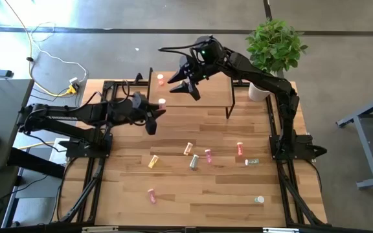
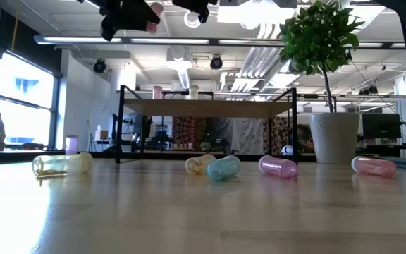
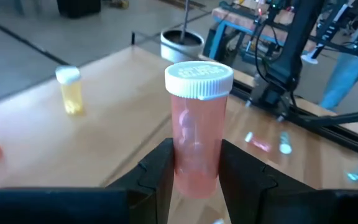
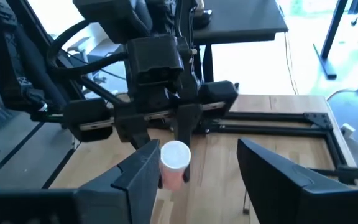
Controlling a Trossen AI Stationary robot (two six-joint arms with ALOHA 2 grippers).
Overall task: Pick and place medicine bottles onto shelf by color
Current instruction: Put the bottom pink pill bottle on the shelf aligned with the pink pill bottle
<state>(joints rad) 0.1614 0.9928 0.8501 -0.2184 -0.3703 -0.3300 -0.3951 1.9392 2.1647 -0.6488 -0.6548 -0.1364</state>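
My left gripper [image 1: 157, 112] is shut on a pink bottle with a white cap [image 3: 197, 130], held high above the table at the shelf's left end [image 2: 154, 10]. The shelf [image 1: 206, 97] stands at the table's far side. A red-orange bottle [image 1: 160, 79] and a yellow bottle [image 3: 70, 90] stand upright on its top. My right gripper [image 1: 188, 87] hovers open and empty over the shelf, facing the held bottle [image 4: 175, 158]. Several more bottles lie on their sides on the table, among them yellow [image 1: 153, 161], pale green [image 1: 193, 162] and pink [image 1: 208, 156]. My left gripper pinches the pink bottle's lower body [image 3: 194, 174] between its two fingers [image 3: 157, 171], one on each side. The fingers come roughly level from the table's left. The bottle stands upright with its white cap [image 3: 199, 79] up, lifted clear of table and shelf.
A potted plant [image 1: 274, 45] stands at the shelf's right end. Other loose bottles lie near the front: red-orange [image 1: 240, 149], pale green [image 1: 252, 162], pink [image 1: 151, 195] and one by the near right [image 1: 259, 200]. Bare wood lies between the shelf and these bottles.
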